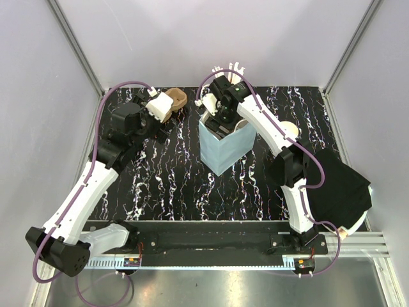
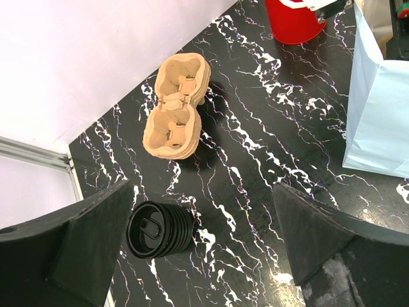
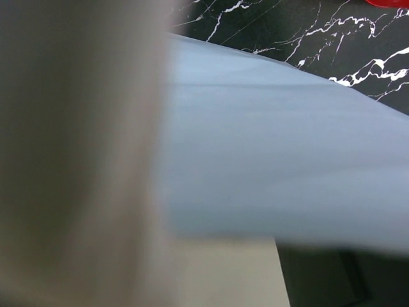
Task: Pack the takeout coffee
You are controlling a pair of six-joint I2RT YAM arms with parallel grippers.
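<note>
The right gripper [image 1: 222, 120] is down in the mouth of the pale blue bag [image 1: 220, 155], the coffee cup [image 3: 77, 160] is a tan blur beside its wall (can't tell if it's gripped), and the left gripper [image 2: 201, 246] hangs spread wide left of the bag.

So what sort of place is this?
Probably a robotics test cell staged as a coffee counter: robot arms bolted to a marble-patterned table, plain pale walls, and takeout props: a pale blue paper bag, cardboard cup carrier, black lids.
</note>
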